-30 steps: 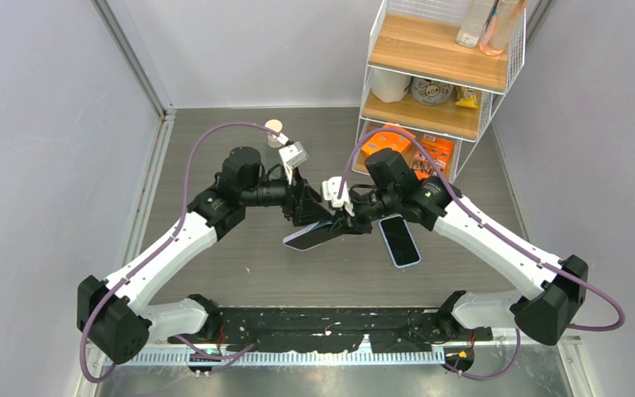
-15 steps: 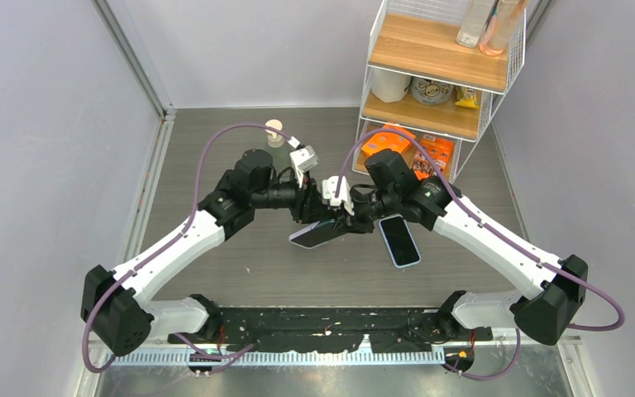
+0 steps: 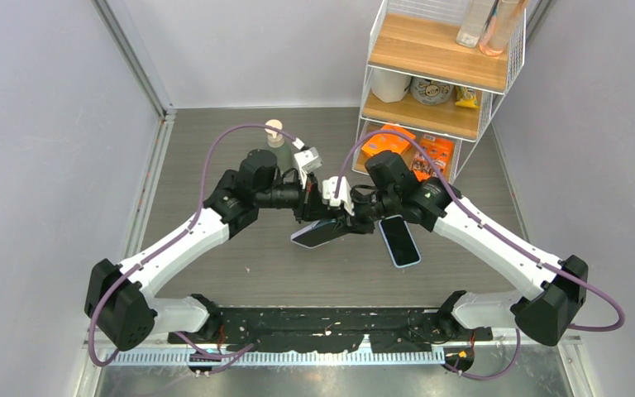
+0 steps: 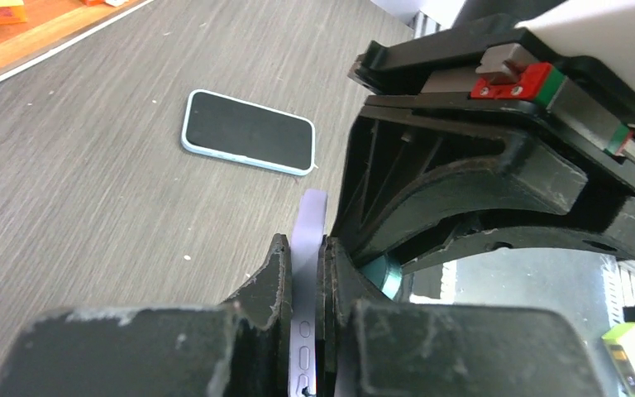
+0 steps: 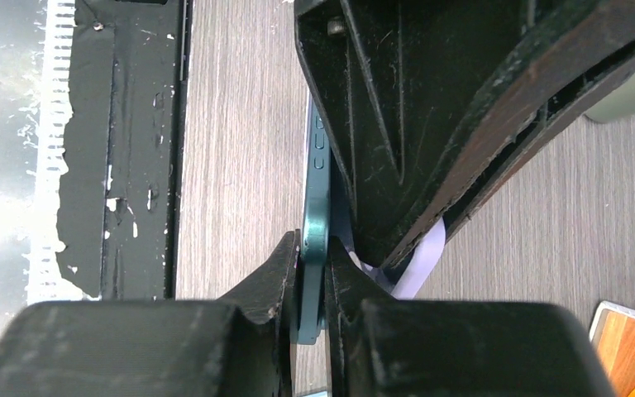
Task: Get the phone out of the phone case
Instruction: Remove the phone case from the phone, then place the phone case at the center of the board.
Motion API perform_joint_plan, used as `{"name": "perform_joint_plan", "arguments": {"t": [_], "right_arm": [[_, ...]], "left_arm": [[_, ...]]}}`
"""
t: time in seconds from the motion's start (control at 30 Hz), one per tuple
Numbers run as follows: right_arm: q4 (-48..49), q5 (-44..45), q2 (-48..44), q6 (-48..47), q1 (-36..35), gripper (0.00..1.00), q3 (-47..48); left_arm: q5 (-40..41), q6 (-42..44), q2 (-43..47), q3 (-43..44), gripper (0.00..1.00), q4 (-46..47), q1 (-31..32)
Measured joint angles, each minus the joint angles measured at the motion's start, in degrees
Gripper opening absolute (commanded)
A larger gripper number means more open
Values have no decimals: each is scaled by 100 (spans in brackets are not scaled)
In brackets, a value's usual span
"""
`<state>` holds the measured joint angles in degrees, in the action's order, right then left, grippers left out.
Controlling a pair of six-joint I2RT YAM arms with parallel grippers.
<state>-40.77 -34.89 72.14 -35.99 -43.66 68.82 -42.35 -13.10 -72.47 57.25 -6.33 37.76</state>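
Left gripper [image 4: 302, 273] is clamping lilac phone case [image 4: 312, 217]; right gripper [image 5: 312, 269] is clamping teal phone [image 5: 316, 198]; risk: thin edge grips slipping under skewed pull.

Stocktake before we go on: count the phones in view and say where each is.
2. One phone lies flat on the table beside the right arm. The teal phone is clamped in the right gripper, its lilac case pinched by the left gripper.
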Motion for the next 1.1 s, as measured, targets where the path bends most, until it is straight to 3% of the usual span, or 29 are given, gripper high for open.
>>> {"name": "perform_joint_plan", "arguments": {"t": [0.2,0.43,0.8,1.1], "right_arm": [[203,-125,-109,-153,-15,5,-133],[195,-511,-669,-315,0,5,-197],[229,-584,-761,-317,39,5,-424],[302,-590,-761,-310,48,5,-424]], "left_arm": [[472,-79,164,-133,0,22,-269],[1185,-387,170,-446,0,-225,-1613],[1150,-608,-422,-717,0,-844,-3528],[1158,-155,-575,-776,0,-1709,-4284]]}}
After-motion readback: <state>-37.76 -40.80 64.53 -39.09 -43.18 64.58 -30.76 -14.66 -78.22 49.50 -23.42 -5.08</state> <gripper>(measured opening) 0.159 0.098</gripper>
